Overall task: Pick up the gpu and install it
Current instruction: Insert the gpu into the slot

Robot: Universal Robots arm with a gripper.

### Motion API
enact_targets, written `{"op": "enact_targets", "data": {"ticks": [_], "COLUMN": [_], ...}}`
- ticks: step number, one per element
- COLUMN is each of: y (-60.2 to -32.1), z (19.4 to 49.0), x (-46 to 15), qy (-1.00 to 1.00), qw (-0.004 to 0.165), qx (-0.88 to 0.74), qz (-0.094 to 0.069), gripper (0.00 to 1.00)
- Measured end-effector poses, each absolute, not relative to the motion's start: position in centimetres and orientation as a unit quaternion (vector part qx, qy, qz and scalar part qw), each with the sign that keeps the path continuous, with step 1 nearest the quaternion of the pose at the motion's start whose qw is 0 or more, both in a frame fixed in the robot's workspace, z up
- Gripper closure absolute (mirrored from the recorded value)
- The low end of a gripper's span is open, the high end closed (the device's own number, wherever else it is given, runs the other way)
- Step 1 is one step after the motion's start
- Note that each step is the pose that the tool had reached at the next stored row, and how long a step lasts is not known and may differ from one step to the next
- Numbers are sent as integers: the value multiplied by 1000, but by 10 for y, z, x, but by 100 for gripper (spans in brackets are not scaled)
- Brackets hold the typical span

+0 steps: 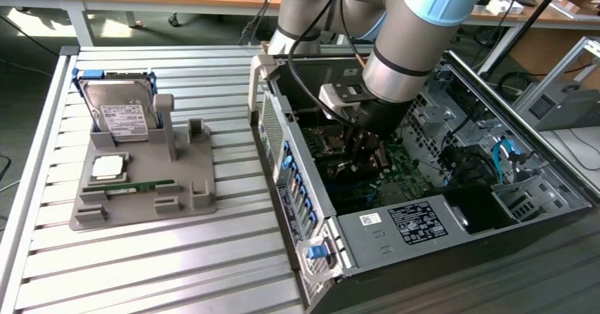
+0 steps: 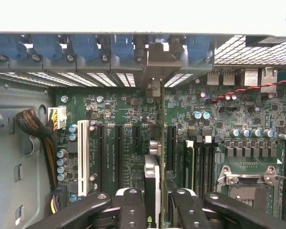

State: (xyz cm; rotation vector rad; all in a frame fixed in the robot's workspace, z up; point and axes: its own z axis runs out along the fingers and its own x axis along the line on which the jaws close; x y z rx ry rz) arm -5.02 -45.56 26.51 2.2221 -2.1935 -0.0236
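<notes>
end effector [image 2: 151, 202] | grips gpu [image 2: 151, 183] edge-on | above motherboard [image 2: 128, 119] slots

Gripper [image 1: 367, 147] was lowered inside open computer case [image 1: 525, 208], just above motherboard [image 2: 128, 119]. Gpu [image 2: 151, 181] was held edge-on between fingers [image 2: 133, 210], directly over expansion slots [image 2: 118, 152]. Well apart from gripper, toward exterior view's left, parts holder [image 1: 140, 201] was set on slatted table [image 1: 140, 272]. Hard drive [image 1: 120, 114] was stood at holder's far end; memory stick [image 1: 131, 186] was laid nearer.
</notes>
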Motion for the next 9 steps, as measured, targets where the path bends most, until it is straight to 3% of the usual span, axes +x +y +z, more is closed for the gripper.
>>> {"op": "enact_targets", "data": {"ticks": [4,9], "y": [-455,-455], "z": [264,264], "x": [-50,-50], "qy": [-703,-703], "qw": [18,15], "qx": [711,711], "qz": [1,-2], "gripper": [73,73]}}
